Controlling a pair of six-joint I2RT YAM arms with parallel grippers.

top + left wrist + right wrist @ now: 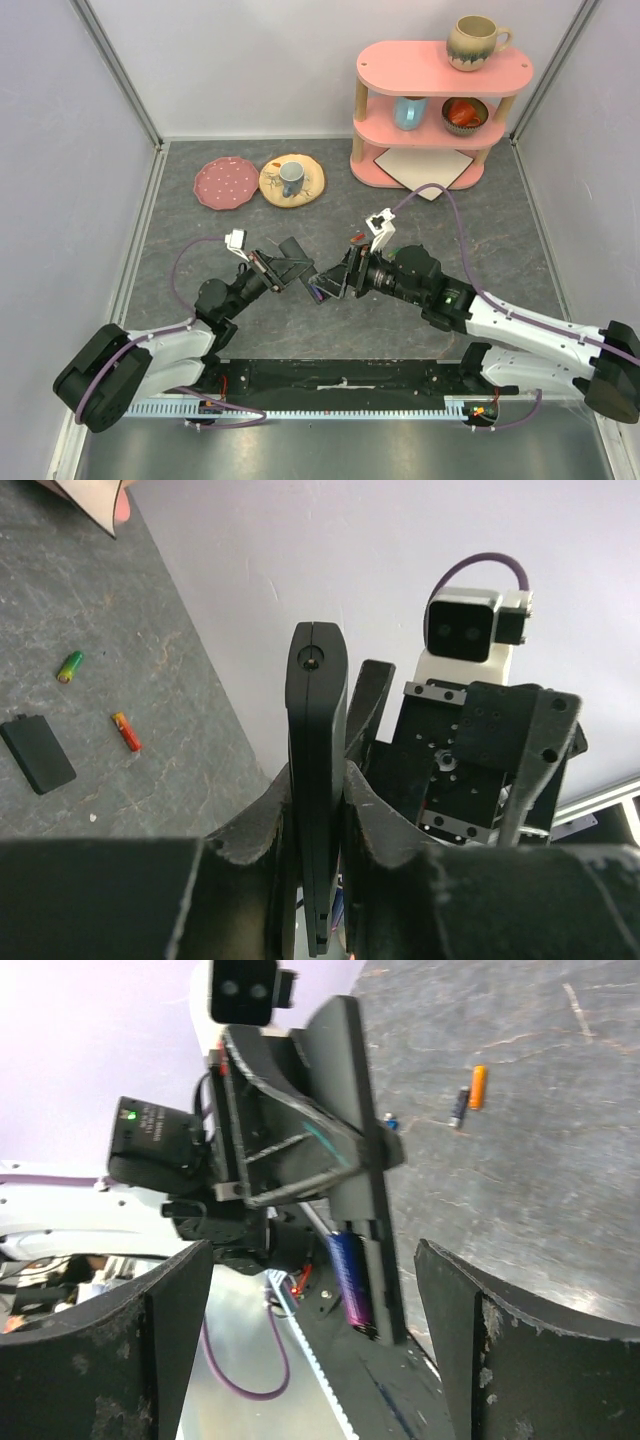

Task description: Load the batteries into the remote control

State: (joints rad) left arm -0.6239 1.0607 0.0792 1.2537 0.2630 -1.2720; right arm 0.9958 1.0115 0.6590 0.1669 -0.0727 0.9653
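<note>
My left gripper [318, 815] is shut on the black remote control [317, 720] and holds it edge-on above the table. In the right wrist view the remote [352, 1110] shows its open compartment with a blue battery [350, 1278] lying in it. My right gripper [315, 1355] is open and empty, its fingers on either side of the remote's battery end without touching it. A green battery [70, 666] and an orange-red battery [127, 731] lie on the table. An orange battery [478, 1087] and a dark battery [459, 1107] also lie there. In the top view the two grippers, left [290, 266] and right [336, 282], meet at mid-table.
A flat black battery cover [37, 753] lies on the table near the loose batteries. A pink plate [226, 183] and a yellow plate [305, 187] with a cup [291, 178] sit at the back left. A pink shelf [440, 112] with mugs stands at the back right.
</note>
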